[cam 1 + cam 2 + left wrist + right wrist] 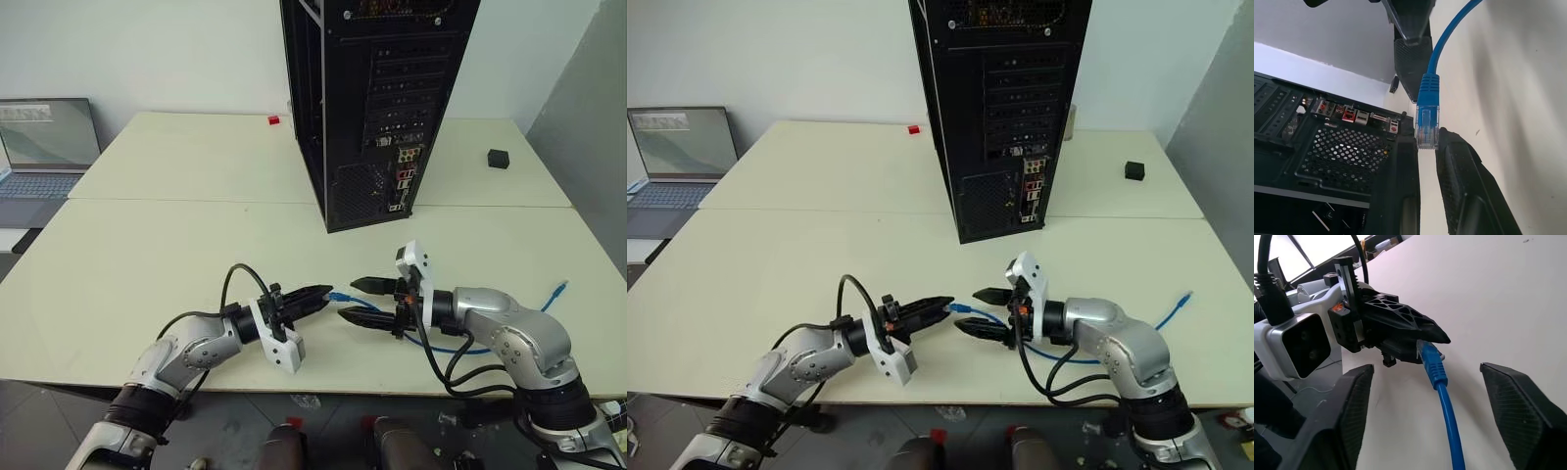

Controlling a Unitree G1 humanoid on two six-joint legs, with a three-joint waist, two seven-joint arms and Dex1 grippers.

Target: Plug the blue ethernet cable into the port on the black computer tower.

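Pale tabletop under both claws: my left claw is shut on the plug of the cable, my right claw gapes empty around it, and a careless handover could drop it, well short of the tower.

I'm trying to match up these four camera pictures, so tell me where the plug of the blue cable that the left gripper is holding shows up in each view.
Left eye view: the plug lies low and centre, at the left gripper tip.
Right eye view: same spot, low centre.
Left wrist view: centre, between that gripper's fingers.
Right wrist view: centre, under the left gripper's black fingers.
Shared landmark: the blue ethernet cable trailing from the plug.
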